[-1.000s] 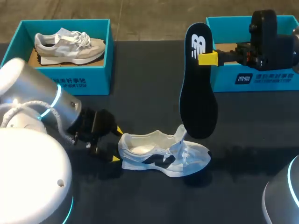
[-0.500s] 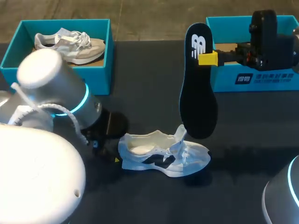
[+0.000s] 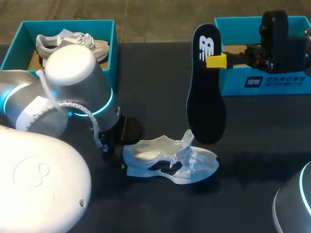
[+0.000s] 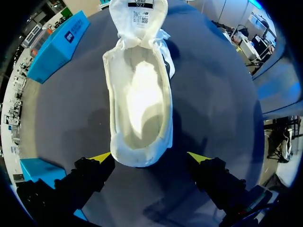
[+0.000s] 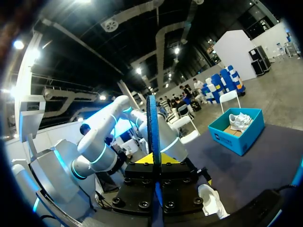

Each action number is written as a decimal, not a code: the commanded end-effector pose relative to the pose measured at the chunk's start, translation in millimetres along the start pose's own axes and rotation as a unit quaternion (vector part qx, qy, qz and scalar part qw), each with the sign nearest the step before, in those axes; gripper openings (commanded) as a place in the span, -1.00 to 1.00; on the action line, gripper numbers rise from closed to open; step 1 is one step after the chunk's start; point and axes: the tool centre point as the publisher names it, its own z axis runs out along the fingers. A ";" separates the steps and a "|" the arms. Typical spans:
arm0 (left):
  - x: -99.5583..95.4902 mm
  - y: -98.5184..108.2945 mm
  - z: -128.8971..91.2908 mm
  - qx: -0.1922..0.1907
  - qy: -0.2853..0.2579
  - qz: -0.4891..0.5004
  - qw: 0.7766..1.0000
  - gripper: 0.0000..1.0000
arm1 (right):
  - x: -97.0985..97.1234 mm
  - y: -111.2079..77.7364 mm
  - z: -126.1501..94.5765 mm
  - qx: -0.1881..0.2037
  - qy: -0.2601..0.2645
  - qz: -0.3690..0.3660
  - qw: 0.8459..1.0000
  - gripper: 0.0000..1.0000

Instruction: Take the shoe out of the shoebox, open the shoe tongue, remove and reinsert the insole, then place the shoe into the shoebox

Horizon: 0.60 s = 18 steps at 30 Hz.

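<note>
1. A dark, matte desk (image 3: 146, 73) carried two teal cardboard boxes. The shoebox (image 3: 272, 85) stood at the far right with a dark printed panel on its front wall. The other box (image 3: 104, 73) stood far left and held a grey-and-beige sneaker (image 3: 77, 38).
2. The shoe (image 3: 167, 160), white with black panels and loose laces, sat on the desk near the middle, outside both boxes. Its tongue was pulled forward, baring a small printed label and a pale lining.
3. The insole (image 3: 205, 87), flat, dark and elongated with a white logo, hung upright over the shoe's front.
4. The right pincer (image 3: 216, 60) gripped the insole by its edge.
5. The left pincer (image 4: 150, 157) stood spread wide, one yellow tip on each side of the heel.
</note>
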 end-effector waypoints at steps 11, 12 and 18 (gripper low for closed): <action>-22.7 -43.5 -30.0 0.025 -0.024 -0.010 0.999 1.00 | 0.0 0.0 0.8 0.001 -0.001 0.001 1.000 -1.00; -24.8 -49.6 -30.5 0.030 -0.022 -0.006 0.999 1.00 | 0.0 0.0 0.8 0.001 -0.001 0.001 1.000 -1.00; -39.4 -72.4 -25.0 0.037 -0.032 0.001 0.999 1.00 | 0.0 0.0 0.8 0.001 -0.001 0.001 1.000 -1.00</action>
